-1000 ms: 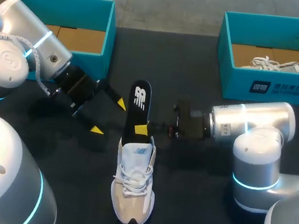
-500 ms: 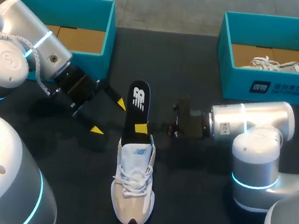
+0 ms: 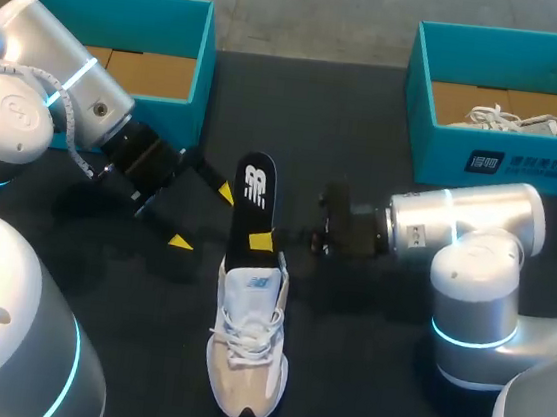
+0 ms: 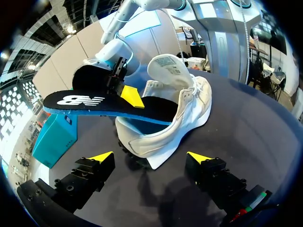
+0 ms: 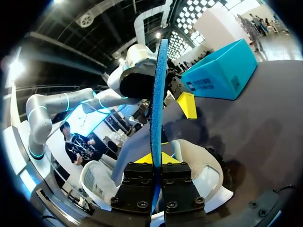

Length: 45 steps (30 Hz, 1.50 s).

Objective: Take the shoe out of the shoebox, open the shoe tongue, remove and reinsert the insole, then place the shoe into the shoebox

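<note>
Right end effector (image 3: 264, 239), clenched on insole (image 3: 254, 192), is edging toward 9 o'clock, tipping insole lower over shoe (image 3: 247, 351); left end effector (image 3: 203, 218), released, is hovering at shoe's 10 o'clock.

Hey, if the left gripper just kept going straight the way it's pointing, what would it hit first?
Most likely the left gripper meets the white shoe at its heel, straight ahead of its open fingers. The insole, held by the right gripper, juts out just above that line; depth is unclear.

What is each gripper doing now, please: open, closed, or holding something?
Left gripper: open, holding nothing.
Right gripper: shut on the insole.
</note>
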Motion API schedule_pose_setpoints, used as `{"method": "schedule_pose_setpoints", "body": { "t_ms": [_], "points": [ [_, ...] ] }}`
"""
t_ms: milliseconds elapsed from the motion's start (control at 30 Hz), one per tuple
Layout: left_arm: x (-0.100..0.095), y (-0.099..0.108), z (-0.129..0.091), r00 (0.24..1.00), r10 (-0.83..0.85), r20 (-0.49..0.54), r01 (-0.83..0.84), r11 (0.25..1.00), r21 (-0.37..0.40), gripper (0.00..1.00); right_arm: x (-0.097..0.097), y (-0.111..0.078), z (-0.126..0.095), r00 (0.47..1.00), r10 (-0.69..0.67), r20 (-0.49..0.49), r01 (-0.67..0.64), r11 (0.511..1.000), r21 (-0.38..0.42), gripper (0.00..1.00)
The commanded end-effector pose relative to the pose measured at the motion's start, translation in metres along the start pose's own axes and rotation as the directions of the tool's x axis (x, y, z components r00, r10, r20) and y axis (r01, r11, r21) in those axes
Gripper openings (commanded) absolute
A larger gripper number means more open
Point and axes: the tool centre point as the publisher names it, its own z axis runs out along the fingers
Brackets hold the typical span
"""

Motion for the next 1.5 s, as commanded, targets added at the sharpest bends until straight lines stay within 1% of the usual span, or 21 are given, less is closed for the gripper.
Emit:
{"method": "schedule_pose_setpoints", "body": {
  "t_ms": [33, 600, 1067, 1267, 1500],
  "points": [
    [0.0, 0.0, 0.0, 1.0, 0.001, -0.001, -0.001, 1.0, -0.002, 1.0, 0.001, -0.002, 0.001, 1.0, 0.004, 0.001, -0.004, 1.0, 0.011, 0.0],
    [0.0, 0.0, 0.0, 1.0, 0.001, -0.001, -0.001, 1.0, -0.002, 1.0, 0.001, -0.018, 0.005, 0.999, 0.032, -0.017, -0.031, 0.999, 0.035, 0.0],
    [0.0, 0.0, 0.0, 1.0, 0.001, -0.001, -0.001, 1.0, -0.002, 1.0, 0.006, -0.032, 0.007, 0.998, 0.049, -0.026, -0.048, 0.998, 0.041, 0.0],
    [0.0, 0.0, 0.0, 1.0, 0.001, -0.001, -0.001, 1.0, -0.002, 1.0, 0.006, -0.033, 0.008, 0.998, 0.055, -0.029, -0.054, 0.997, 0.048, 0.0],
    [0.0, 0.0, 0.0, 1.0, 0.001, -0.001, -0.001, 1.0, -0.002, 1.0, 0.005, -0.028, 0.008, 0.998, 0.049, -0.032, -0.047, 0.998, 0.046, 0.0]
  ]
}}
